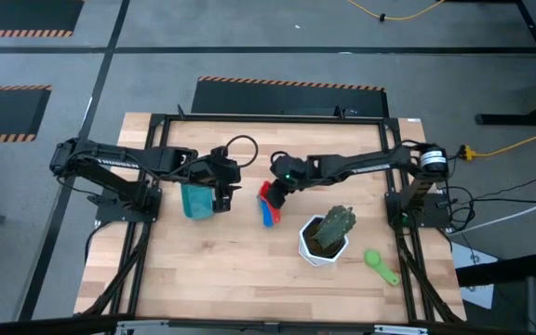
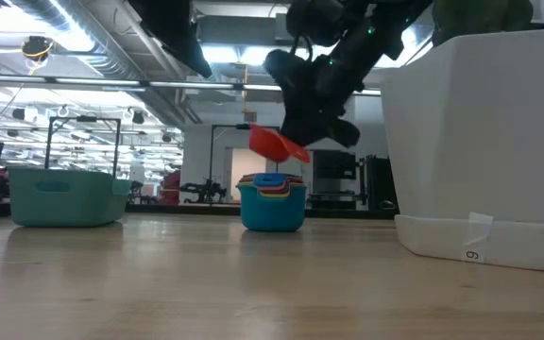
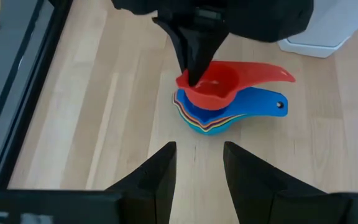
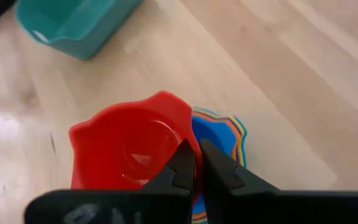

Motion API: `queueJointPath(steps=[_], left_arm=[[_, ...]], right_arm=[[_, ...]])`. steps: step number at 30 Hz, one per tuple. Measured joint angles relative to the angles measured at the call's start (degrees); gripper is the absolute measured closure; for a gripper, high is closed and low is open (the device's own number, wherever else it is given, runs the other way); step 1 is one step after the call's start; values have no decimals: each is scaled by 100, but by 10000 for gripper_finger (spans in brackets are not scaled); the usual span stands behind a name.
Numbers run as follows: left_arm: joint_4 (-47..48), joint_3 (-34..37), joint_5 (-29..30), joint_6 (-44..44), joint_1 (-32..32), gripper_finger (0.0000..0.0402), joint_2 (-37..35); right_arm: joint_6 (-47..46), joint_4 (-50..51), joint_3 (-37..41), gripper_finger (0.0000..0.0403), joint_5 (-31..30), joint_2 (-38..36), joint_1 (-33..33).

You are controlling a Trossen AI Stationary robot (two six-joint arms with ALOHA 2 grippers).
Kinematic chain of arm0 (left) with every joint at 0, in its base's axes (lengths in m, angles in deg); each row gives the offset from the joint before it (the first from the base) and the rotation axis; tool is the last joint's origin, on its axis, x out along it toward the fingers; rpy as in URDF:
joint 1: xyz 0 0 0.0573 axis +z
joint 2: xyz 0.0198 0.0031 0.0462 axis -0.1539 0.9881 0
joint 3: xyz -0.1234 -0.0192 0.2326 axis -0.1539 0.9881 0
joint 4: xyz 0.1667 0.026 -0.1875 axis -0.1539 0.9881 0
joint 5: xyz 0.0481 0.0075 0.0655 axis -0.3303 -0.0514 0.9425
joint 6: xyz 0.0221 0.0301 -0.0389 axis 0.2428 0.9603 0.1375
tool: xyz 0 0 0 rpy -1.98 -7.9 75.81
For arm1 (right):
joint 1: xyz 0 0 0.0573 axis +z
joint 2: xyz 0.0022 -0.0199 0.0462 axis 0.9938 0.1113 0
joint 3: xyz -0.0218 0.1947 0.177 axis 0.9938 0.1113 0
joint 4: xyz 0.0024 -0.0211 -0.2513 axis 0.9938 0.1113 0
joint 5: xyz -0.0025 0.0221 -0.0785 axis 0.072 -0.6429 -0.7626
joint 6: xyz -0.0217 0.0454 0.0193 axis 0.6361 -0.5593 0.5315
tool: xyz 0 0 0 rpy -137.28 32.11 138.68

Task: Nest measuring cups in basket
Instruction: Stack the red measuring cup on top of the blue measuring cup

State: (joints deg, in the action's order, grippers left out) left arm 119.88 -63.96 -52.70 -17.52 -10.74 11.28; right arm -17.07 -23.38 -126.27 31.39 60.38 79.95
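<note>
A red measuring cup (image 3: 211,87) hangs just above a nested stack of measuring cups (image 3: 229,115), with my right gripper (image 4: 196,155) shut on it. The stack (image 2: 272,203) stands on the table in its largest blue cup. The teal basket (image 1: 196,200) rests on its base left of the stack. My left gripper (image 3: 197,165) hovers over the basket's right side, open with nothing between its fingers, pointing toward the stack. A green measuring cup (image 1: 380,264) lies at the near right. My right gripper pinches the red cup's rim (image 4: 185,140) on the side opposite its handle (image 3: 269,73), one finger inside the bowl and one outside. The fingers slant down from the table's right. The cup hangs tilted, clear of the stack below it (image 2: 277,144).
A white hexagonal pot with a green plant (image 1: 326,237) stands near and right of the stack; in the low view it (image 2: 484,142) fills the right side. Bare wood lies between the basket and the stack and along the near edge.
</note>
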Motion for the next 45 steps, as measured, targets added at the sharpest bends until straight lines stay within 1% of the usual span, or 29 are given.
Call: queueJointPath(steps=[3, 12, 17, 23, 34, 38, 45], left_arm=[[0, 0, 1, 5, 0, 275, 0], [-2, 0, 1, 20, 0, 275, 0], [-4, 0, 1, 22, 0, 274, 0], [-7, 1, 1, 22, 0, 274, 0], [-59, 0, 1, 24, 0, 275, 2], [-68, 2, 1, 26, 0, 275, 2], [-68, 2, 1, 26, 0, 275, 2]], right_arm=[[-201, 156, 0, 386, -2, 17, 0], [-925, 207, 0, 385, 51, 51, 0], [-1071, 240, 0, 385, 85, 52, 0], [-1257, 305, 8, 384, -130, 149, -2], [-1242, 167, 2, 383, -160, 297, -2], [-1225, 157, 2, 369, -163, 297, -2], [-1222, 151, 2, 319, -162, 297, -2]])
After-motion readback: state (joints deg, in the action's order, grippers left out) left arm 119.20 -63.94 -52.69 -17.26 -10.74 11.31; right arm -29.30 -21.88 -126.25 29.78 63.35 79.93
